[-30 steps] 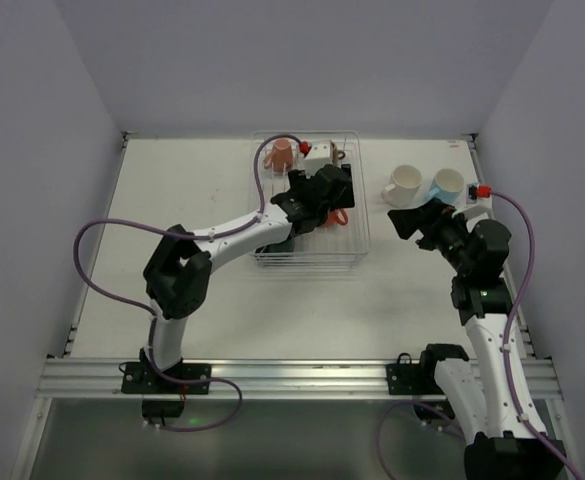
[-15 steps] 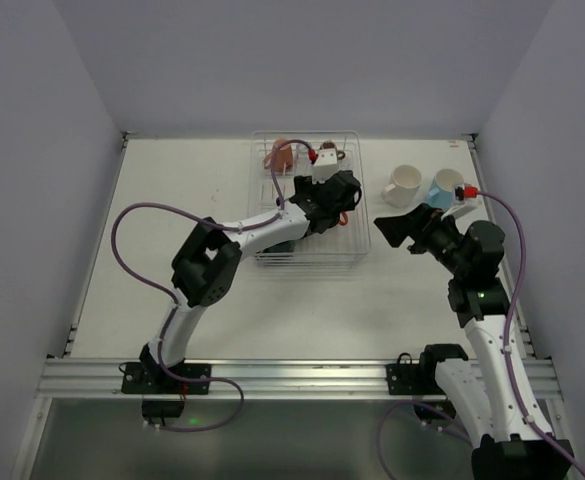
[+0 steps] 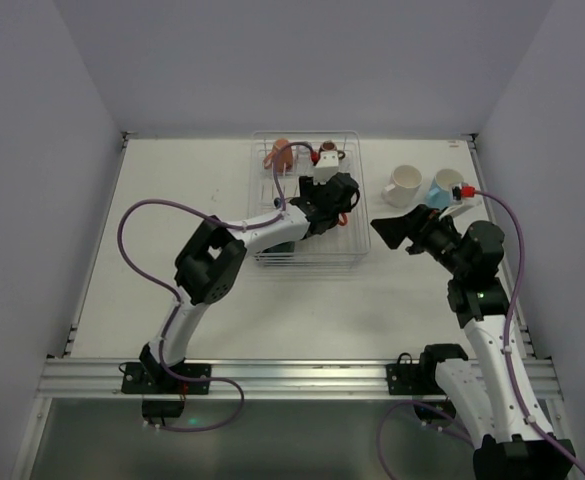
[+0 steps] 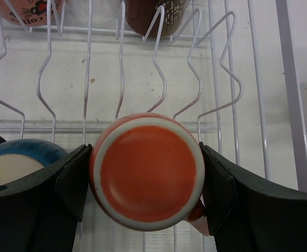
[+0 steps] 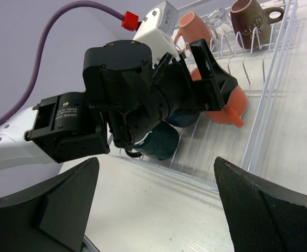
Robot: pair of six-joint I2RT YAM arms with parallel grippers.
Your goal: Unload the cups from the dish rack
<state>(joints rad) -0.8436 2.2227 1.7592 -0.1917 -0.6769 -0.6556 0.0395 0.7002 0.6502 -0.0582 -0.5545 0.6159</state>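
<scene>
The white wire dish rack (image 3: 360, 250) stands at the table's middle back. My left gripper (image 4: 145, 178) is shut on an upturned orange cup (image 4: 147, 170) inside it, a finger pressed on each side; the cup also shows in the right wrist view (image 5: 224, 107). A navy cup (image 4: 22, 157) lies to its left and a dark green cup (image 5: 161, 142) nearer the front. A salmon pink cup (image 3: 280, 153) and a dark brown cup (image 3: 329, 155) sit at the rack's back. My right gripper (image 3: 392, 228) is open and empty, just right of the rack.
A cream-white cup (image 3: 404, 184) and a light blue cup (image 3: 445, 186) stand on the table right of the rack, behind my right gripper. Upright wire tines (image 4: 158, 68) rise just beyond the orange cup. Grey walls enclose the table on three sides.
My left arm has swung its elbow right and the gripper has shifted slightly right over the rack. My right gripper has moved a little left towards the rack.
</scene>
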